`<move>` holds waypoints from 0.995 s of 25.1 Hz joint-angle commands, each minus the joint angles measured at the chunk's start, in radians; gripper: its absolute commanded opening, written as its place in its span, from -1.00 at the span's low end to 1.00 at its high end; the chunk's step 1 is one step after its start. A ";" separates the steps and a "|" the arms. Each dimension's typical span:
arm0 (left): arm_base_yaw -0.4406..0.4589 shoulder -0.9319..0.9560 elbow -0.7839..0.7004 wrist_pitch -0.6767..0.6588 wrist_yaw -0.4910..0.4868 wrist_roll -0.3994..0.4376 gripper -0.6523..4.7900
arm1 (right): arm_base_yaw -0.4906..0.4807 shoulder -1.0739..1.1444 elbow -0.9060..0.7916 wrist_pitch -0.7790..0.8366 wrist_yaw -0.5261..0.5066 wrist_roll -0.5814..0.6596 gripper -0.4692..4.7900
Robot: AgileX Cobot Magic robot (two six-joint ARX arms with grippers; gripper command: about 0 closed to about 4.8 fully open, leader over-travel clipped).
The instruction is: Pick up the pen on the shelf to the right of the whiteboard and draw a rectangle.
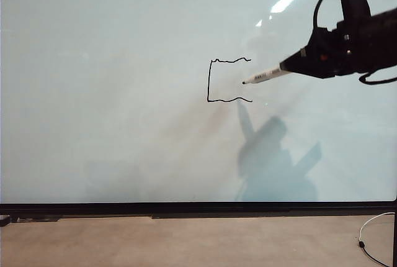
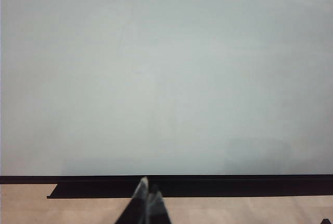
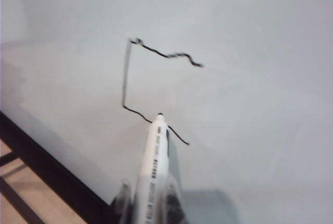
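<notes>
Low before one whiteboard (image 1: 111, 124) waits my left end effector (image 2: 148, 195), fingers together. One three-sided rectangle (image 1: 227, 81) is drawn, open on the right. One pen (image 1: 265, 76) points at this gap, clamped in my right end effector (image 1: 298, 63).

Whiteboard (image 1: 111, 93): glossy pale grey-white, thin black bottom edge
Pen (image 1: 265, 76): white barrel, small dark print, black tip
Rectangle (image 1: 211, 81): black wavy line
Right gripper (image 1: 291, 65): black
</notes>
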 commanded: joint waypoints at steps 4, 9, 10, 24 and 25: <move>0.000 0.001 0.003 0.006 0.000 0.004 -0.78 | 0.026 -0.087 0.026 -0.240 0.098 -0.216 -0.85; 0.000 0.001 0.003 0.006 0.000 0.004 -0.78 | 0.069 -0.090 0.086 -0.361 0.198 -0.349 -0.85; 0.000 0.001 0.003 0.006 0.000 0.004 -0.78 | 0.073 -0.090 0.092 -0.361 0.216 -0.365 -0.85; 0.000 0.001 0.003 0.006 0.000 0.004 -0.78 | 0.073 -0.063 0.161 -0.413 0.211 -0.428 -0.85; 0.000 0.001 0.003 0.006 0.000 0.004 -0.78 | 0.073 -0.063 0.161 -0.413 0.211 -0.430 -0.85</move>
